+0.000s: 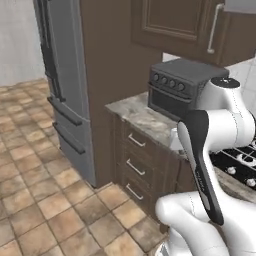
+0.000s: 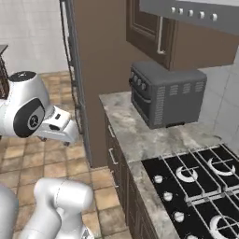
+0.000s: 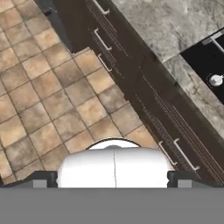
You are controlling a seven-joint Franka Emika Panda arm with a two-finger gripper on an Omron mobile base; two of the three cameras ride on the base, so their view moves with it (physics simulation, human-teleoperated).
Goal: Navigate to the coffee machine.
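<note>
Farthest left of the dark toaster oven (image 1: 175,90) stands a tall grey refrigerator (image 1: 62,90) with long dark handles, on a floor (image 1: 35,175) of tan and brown tiles. Between the refrigerator and the oven rises a plain brown cabinet panel (image 1: 107,60), reaching up out of view.

The oven sits on a mottled stone tabletop (image 1: 135,112), set back toward the wall, with a row of round knobs along the top of its front. Below the oven, the tabletop's front carries a stack of brown drawers (image 1: 135,160) with pale bar handles. Above the oven hangs a brown upper cabinet (image 1: 170,22) with a light vertical handle.

Right of the oven, a black stove (image 2: 196,186) is let into the same tabletop, with grey grates and a line of pale knobs along its near edge. Over it, up and right of the oven, is a grey range hood (image 2: 196,14).

The white arm (image 1: 210,150) is folded in front of the stove, nearer the camera than the oven. The claw (image 3: 113,177) looks down on the floor tiles and the drawer fronts; I cannot tell whether its jaws are apart or together.
</note>
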